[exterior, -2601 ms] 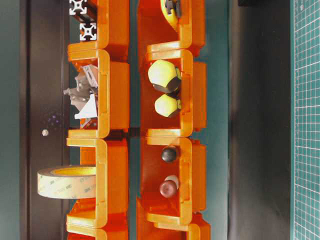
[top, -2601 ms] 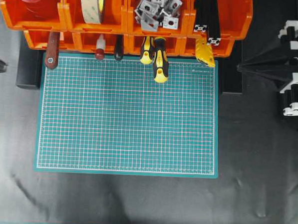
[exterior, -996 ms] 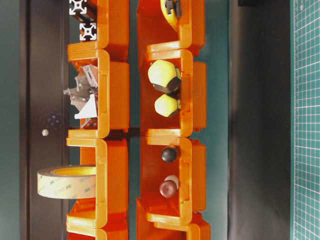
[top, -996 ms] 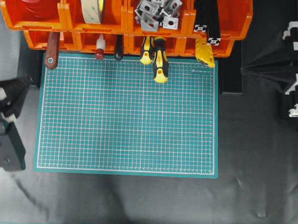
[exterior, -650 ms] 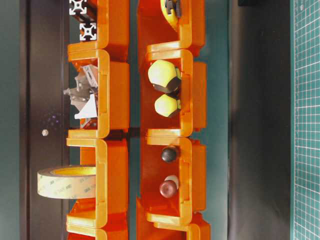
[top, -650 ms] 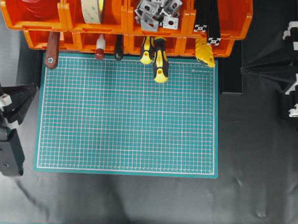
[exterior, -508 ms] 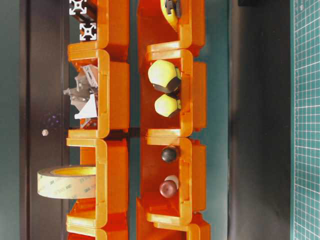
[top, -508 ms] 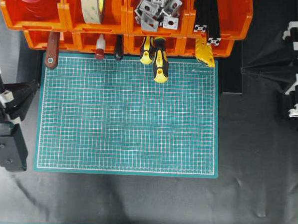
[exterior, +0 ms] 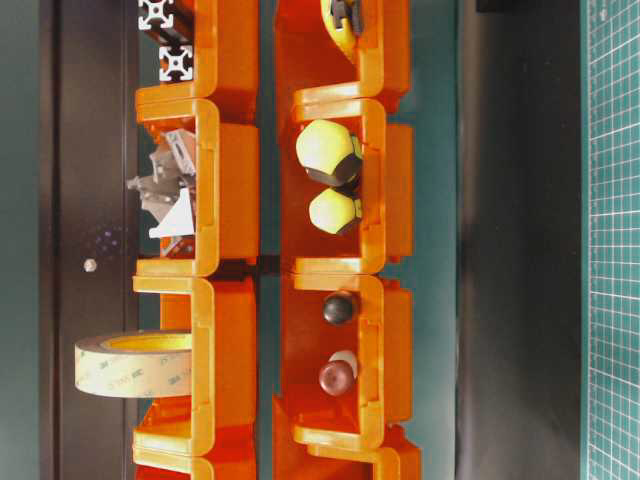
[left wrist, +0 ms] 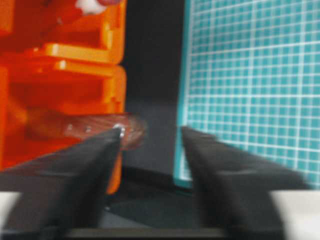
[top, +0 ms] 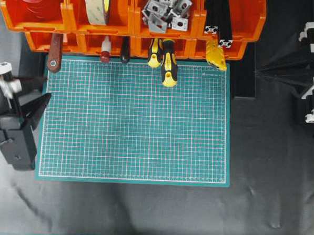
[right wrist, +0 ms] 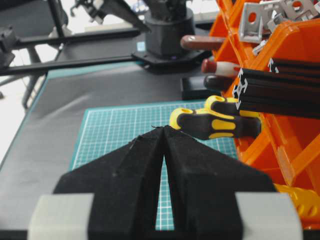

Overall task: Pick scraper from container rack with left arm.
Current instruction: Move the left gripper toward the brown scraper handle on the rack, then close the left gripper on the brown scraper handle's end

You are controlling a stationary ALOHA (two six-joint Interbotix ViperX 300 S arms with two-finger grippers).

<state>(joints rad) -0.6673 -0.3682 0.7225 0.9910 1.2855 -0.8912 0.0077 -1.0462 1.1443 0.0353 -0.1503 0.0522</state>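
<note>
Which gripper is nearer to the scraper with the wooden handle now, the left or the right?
Left. The left gripper is open just below the scraper, at the mat's left edge. The right gripper is shut, far off past the rack's other end.

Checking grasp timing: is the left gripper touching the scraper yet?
Apart. Overhead view shows the open left gripper short of the scraper, with bare mat between.

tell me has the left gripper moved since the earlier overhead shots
Yes. The left gripper has come in from the frame's left edge toward the green mat, and its jaws have opened.
</note>
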